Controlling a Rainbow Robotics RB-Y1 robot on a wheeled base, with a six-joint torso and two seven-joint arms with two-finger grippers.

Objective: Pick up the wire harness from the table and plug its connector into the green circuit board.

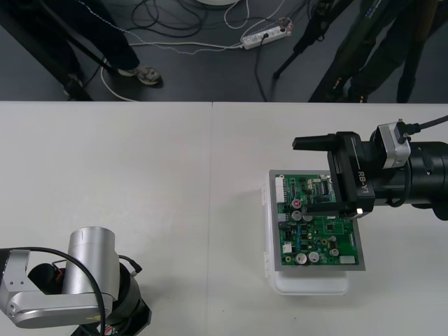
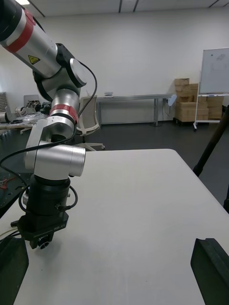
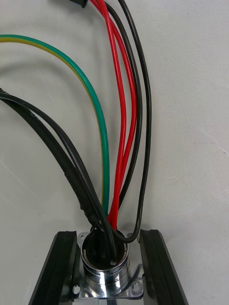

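The table (image 1: 175, 175) is bare over most of its width. The left arm (image 1: 87, 280) is bent low over the near-left corner. The right arm (image 1: 420, 178) reaches in level from the right edge, about midway along it.

The board (image 1: 322, 245) sits on its white base (image 1: 308, 283) on the right half of the table, nearer the near edge than the far one. The right gripper (image 1: 301, 175) hangs over the board's far part. Its fingers (image 1: 318, 142) are spread wide with nothing between them. One is beyond the board's far edge and the other lies across the board's middle.

The left gripper (image 3: 107, 236) points down at the table by the near-left corner, well apart from the board. Its fingers (image 3: 57, 267) are drawn in, one on each side of the harness (image 3: 125, 143), and they press on the flange of the socket (image 3: 104, 267). The socket stands between them with its open end facing up toward the gripper.

From the socket the wires run outward over the table top, away from the fingers. Two red wires (image 3: 121, 119) run side by side, with thin black wires (image 3: 143, 119) beside them. A green wire (image 3: 90, 95) bends off to one side, and a thicker black pair (image 3: 52, 138) bends further that way. Whether the wires rest on the table or hang just above it cannot be told.
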